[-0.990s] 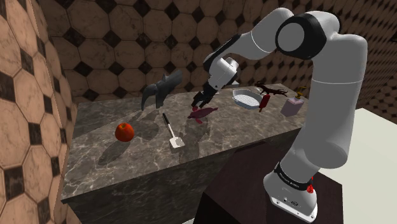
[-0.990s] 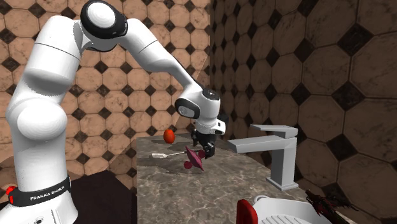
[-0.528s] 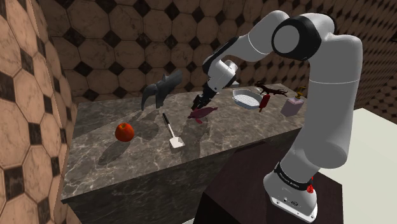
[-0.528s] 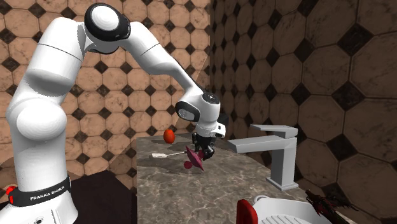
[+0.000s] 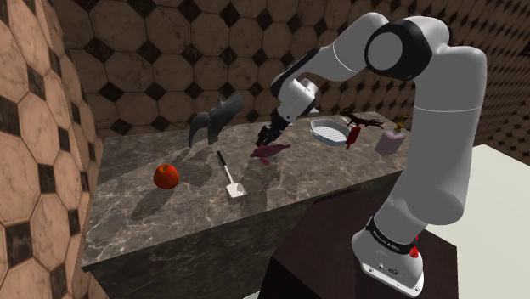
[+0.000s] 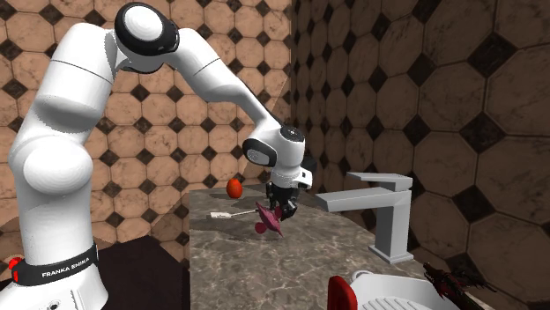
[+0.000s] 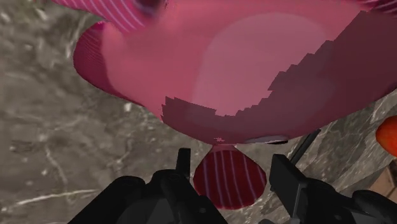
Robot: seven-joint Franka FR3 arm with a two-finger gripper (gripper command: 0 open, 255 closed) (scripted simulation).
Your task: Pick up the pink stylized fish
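The slightly open black pincer (image 7: 230, 164) should pinch the thin striped fin (image 7: 229, 181) of the light, slippery-looking pink fish (image 7: 242, 70).

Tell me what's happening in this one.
A white Franka arm reaches over a dark marble counter, with its black gripper right at the pink fish. In the wrist view, the fish's striped side fin lies at the gripper. The fish appears to rest on the counter, not yet lifted.

White arm (image 5: 425, 127) reaches down, tool (image 5: 264, 138) low, fingers (image 7: 287, 181) apart
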